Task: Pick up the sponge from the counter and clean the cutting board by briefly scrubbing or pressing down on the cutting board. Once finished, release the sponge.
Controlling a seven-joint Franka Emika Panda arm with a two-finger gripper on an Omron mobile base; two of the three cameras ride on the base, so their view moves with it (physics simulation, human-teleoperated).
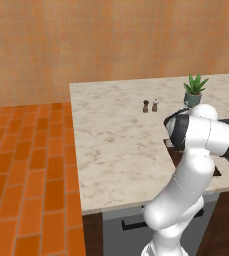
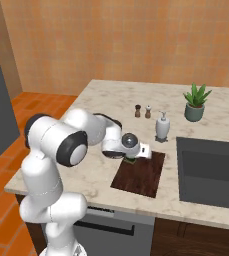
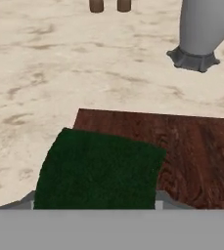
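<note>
Gripping the sponge point(image 3: 100, 168) between my closed fingers, I hold my gripper point(image 2: 131, 159) low over the far-left corner of the cutting board point(image 2: 142, 175), left of centre in the right base view. In the hand view the dark green top of the sponge sits at lower centre, overlapping the board's corner and the counter point(image 3: 45, 73) beside it; whether it presses on the wood I cannot tell. Beyond the board, toward the upper right of that view, stands a pale soap dispenser point(image 2: 162, 126). Further back are two small shakers point(image 2: 142, 111), and a potted plant point(image 2: 196, 102) at the upper right of the right base view. A dark sink point(image 2: 211, 172) lies right of the board.
</note>
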